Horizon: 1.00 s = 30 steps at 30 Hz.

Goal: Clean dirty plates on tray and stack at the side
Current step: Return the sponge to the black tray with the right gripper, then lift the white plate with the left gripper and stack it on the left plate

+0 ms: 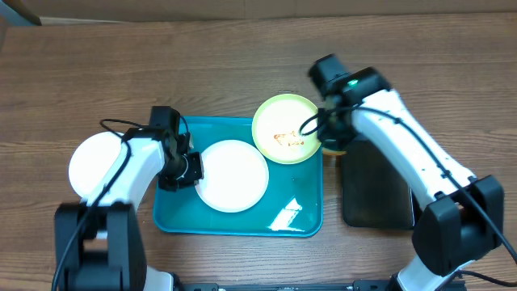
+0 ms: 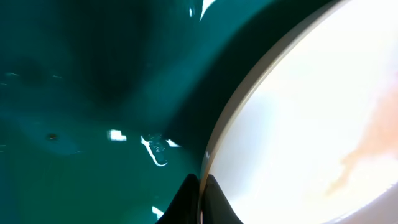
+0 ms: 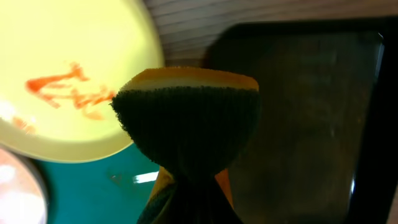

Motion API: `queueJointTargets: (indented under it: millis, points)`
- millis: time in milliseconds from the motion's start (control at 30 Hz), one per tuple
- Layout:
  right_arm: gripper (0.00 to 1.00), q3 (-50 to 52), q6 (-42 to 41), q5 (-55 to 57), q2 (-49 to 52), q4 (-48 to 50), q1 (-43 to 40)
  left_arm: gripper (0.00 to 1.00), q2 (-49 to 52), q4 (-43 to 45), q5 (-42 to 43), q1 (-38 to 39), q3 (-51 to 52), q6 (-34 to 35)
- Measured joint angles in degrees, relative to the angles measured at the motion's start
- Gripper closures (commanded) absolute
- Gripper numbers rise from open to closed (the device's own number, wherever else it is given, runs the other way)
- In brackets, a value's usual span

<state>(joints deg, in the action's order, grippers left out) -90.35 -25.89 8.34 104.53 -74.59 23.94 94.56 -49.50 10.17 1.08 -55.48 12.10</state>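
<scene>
Overhead: the tray (image 1: 303, 194) is seen at lower centre, with a white plate (image 1: 232, 175) lying on it. The green plate (image 1: 285, 129), smeared with sauce, overlaps the tray's upper right corner. A second white plate (image 1: 93, 162) sits on the table at left, partly hidden by the arm. The black tray (image 1: 376, 190) lies just to the right.

Left wrist: the left gripper (image 2: 200, 199) is pinched narrow, seemingly nipping the white plate's (image 2: 311, 124) rim.

Right wrist: a sponge (image 3: 186, 124) is clamped in the right gripper (image 3: 186, 186), beside the green plate (image 3: 68, 81).

The plates are probably stiff, slick and breakable, so they're best taken by the rim. The perched green plate could slide when wiped.
</scene>
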Motion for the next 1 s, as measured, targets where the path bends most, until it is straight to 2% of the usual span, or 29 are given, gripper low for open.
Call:
queueJointTargets:
  millis: [267,433,633,767,1000]
  points:
    - [0.96,0.02,0.92,-8.2,0.0,-0.83,-10.64,0.96,-16.87,0.02,-6.75,0.0,-0.04,0.0]
    - [0.96,0.02,2.56,-13.09,-0.02,-1.6,-15.85,0.96,-23.23,0.26,-10.14,0.0,-0.07,-0.13]
    - [0.96,0.11,4.96,-15.87,-1.16,-4.0,-21.11,0.96,-25.92,0.28,-12.66,0.0,-0.07,-0.5]
    - [0.96,2.91,6.67,-16.92,-6.27,-3.89,-24.81,0.96,-25.94,0.24,-13.88,0.0,-0.07,-1.2]
    - [0.96,16.87,13.92,-21.16,-20.44,2.64,-30.58,0.96,-25.94,-0.13,-20.9,3.41,-2.78,-2.91]
